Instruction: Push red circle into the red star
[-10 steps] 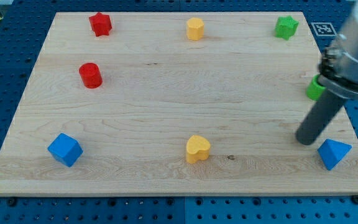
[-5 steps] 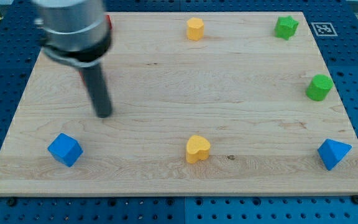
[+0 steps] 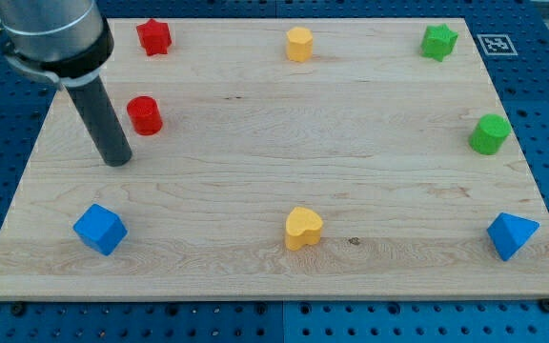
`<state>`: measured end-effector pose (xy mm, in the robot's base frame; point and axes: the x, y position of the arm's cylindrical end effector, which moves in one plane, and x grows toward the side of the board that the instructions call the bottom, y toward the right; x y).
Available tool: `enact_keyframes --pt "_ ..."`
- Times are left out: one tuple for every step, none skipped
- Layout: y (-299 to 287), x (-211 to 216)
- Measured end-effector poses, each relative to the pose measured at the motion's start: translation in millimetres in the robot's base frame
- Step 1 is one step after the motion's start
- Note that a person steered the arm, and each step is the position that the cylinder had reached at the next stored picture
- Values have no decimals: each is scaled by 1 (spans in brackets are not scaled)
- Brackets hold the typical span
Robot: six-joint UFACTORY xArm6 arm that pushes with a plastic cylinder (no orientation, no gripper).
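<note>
My tip (image 3: 117, 160) is down on the board (image 3: 255, 143), view's left side, just below-left of the red circle (image 3: 144, 114). Looks like a small gap between them, but the rod's angle makes contact hard to call. Rod is bare, holding nothing.

Red circle sits below the red star (image 3: 153, 36), which is near the board's top edge toward the top-left corner. Bare wood between circle and star, nothing in that lane. Star is slightly right of the circle.

Other blocks, all well apart from the tip:
- blue cube (image 3: 99, 229), bottom-left, below the tip
- yellow heart (image 3: 303, 227), bottom centre
- yellow block (image 3: 298, 44), top centre, shape roughly hexagonal
- green star (image 3: 438, 41), top-right
- green cylinder (image 3: 490, 133), right edge
- blue triangular block (image 3: 512, 234), bottom-right corner

Edges: tip is near the board's left edge, with a narrow strip of wood on that side. Star has little room above it before the top edge. Wide open wood across the centre and right of the circle.
</note>
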<state>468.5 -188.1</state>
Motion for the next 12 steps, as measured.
enact_keyframes --pt "8 -17" --pt "1 -64" --pt "0 -79" --pt "0 -68" --pt "0 -72" --pt "-3 -116" --pt "-5 -134" --pt "12 -85" --pt "40 -33" --pt "77 -33" --pt "85 -74" --pt "57 -95"
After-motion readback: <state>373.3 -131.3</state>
